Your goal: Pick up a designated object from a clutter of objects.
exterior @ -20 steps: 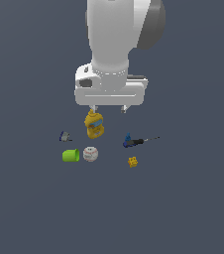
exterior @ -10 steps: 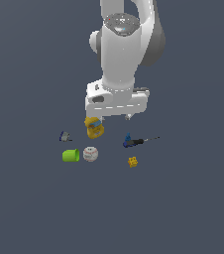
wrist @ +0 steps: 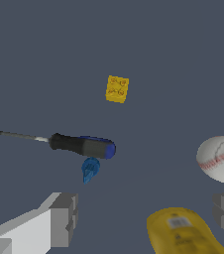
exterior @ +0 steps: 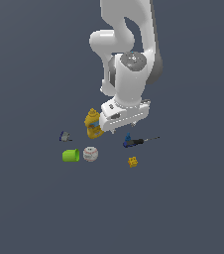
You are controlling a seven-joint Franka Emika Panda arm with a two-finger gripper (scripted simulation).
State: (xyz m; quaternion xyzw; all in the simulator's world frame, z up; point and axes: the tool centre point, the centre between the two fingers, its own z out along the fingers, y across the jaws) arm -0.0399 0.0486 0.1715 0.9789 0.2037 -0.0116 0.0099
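While the tool (exterior: 118, 130) is hanging low over the clutter with its fingers (wrist: 62, 218) apart and nothing between them, the cone (wrist: 89, 168) is lying on the tabletop (exterior: 183, 198) just beside the handle of the screwdriver (wrist: 79, 145), perhaps touching it. In the wrist view the cone is seen off the middle of the gap, closer to one finger than to the other, so the tool is not yet being centred over it.

For a good grasp, the tool should be shifted sideways until the cone is sitting midway between the fingers, and only then lowered. The closing line is best being kept so that one finger is not coming down on the screwdriver handle; otherwise both things could be pinched together. Because the piece is tiny and tapered, it is judged likely to slip out, so the wider end should be taken.

The bottle (wrist: 183, 233) is lying near the tool and could be pushed during the descent. The baseball (wrist: 220, 158) is resting further aside, and the brick (wrist: 117, 89) is well apart beyond the screwdriver. In the exterior view the cup (exterior: 71, 155) and the grey-blue bit (exterior: 65, 136) are lying on the far side of the bottle, out of the way.
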